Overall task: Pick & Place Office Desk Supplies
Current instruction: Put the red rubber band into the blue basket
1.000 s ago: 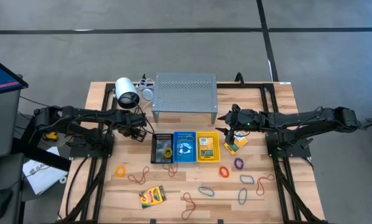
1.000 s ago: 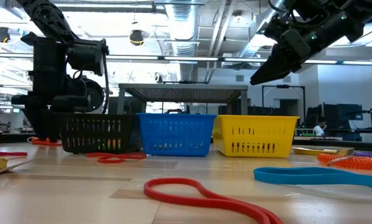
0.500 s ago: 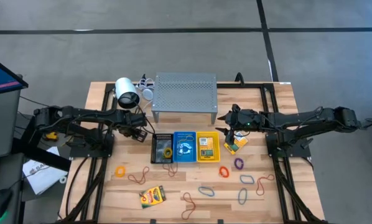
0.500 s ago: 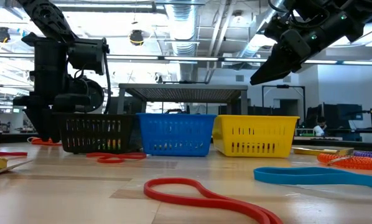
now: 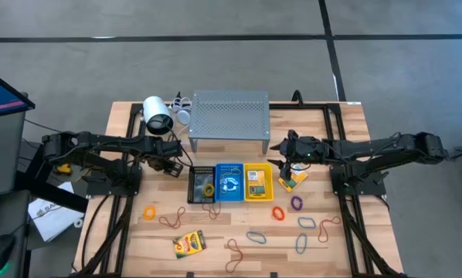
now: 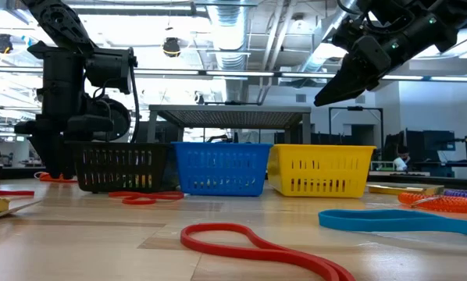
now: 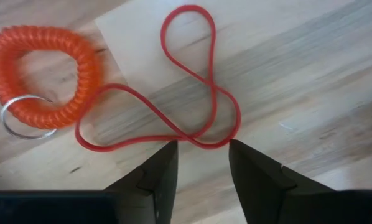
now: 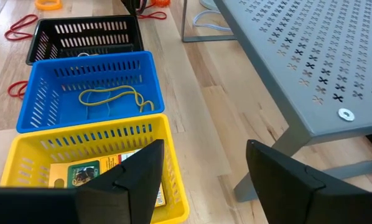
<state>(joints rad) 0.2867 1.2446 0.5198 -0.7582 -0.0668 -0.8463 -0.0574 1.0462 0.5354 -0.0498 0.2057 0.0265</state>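
Note:
My left gripper [image 7: 201,149] points down over a thin red rubber band [image 7: 192,81] that lies twisted into a figure-eight on the table, left of the black basket [image 5: 201,184]. Its open fingers stand on either side of the band's nearest bend; whether they touch it, I cannot tell. An orange coil keyring [image 7: 43,74] lies beside the band. My right gripper [image 8: 204,180] hangs open, tilted down, above the yellow basket [image 8: 24,162], which holds a crayon box [image 8: 80,174]. The blue basket [image 8: 43,106] holds a yellow band [image 8: 114,98]. Another crayon box [image 5: 189,243] lies near the front edge.
A grey perforated metal shelf [image 5: 229,116] stands behind the three baskets, with a white cylinder [image 5: 157,114] to its left. Several loose rubber bands [image 5: 300,224] lie scattered over the table's near half. A yellow box [image 5: 292,179] lies right of the yellow basket.

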